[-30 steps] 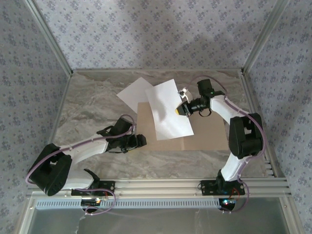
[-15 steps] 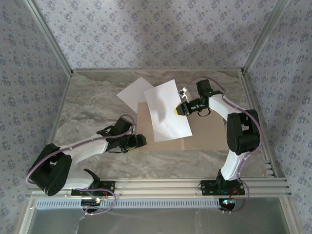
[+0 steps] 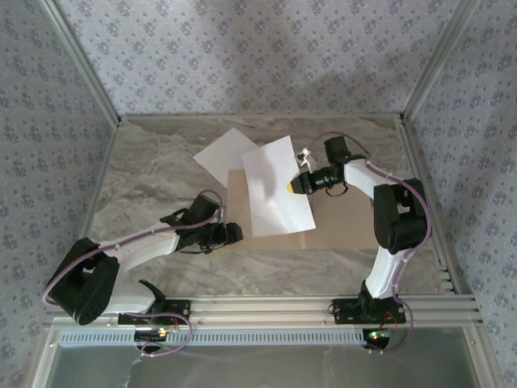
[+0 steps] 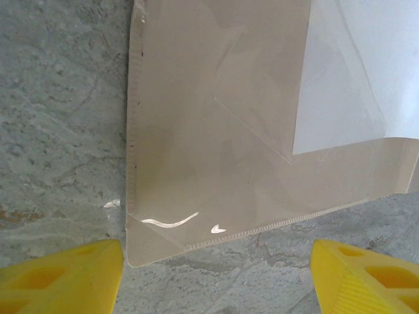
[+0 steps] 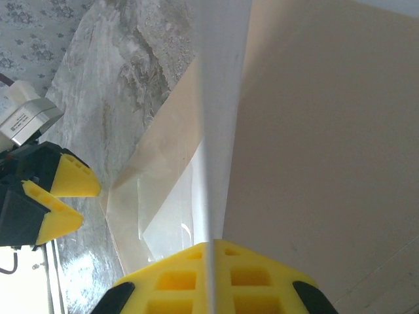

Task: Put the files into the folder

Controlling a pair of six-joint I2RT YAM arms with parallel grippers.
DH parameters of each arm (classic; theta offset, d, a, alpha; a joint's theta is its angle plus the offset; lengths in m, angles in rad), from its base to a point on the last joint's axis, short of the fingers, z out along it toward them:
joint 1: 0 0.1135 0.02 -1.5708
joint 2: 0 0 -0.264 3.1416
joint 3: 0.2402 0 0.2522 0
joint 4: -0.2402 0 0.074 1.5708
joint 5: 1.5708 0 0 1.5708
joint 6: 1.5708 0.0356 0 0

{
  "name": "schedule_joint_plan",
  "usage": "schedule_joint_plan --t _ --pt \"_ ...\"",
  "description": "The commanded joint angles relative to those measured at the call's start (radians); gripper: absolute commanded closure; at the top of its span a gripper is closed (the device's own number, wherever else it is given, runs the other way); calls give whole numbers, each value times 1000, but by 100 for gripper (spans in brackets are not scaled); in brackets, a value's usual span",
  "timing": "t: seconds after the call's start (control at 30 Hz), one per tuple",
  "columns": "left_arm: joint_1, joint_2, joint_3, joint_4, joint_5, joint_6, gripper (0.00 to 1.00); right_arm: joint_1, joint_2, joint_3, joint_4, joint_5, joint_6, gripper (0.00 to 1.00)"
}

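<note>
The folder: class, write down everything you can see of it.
The folder lies flat on the marble table, a tan-brown cardboard rectangle with a glossy clear pocket over its near left corner. A white sheet, pinched by the right gripper, lies over much of its left part. The open left gripper faces that near corner.

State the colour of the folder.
Tan-brown. The folder shows best in the top external view.

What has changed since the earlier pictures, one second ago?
The right end effector, shut on one plain white paper sheet, lowered it slightly over the flat tan-brown cardboard folder. The left end effector, the other white sheet and the folder stayed put.
</note>
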Motion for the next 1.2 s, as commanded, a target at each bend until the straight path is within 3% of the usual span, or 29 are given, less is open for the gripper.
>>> schedule_joint_plan --t 0.0,0.4,1.17 --pt "8 -8 19 7 13 -10 25 -1 20 -3 8 -6 31 100" --pt "9 4 42 -23 0 -1 25 13 19 -106 166 -20 177 100" --pt "8 3 42 -22 2 0 25 48 61 -146 302 -32 287 100"
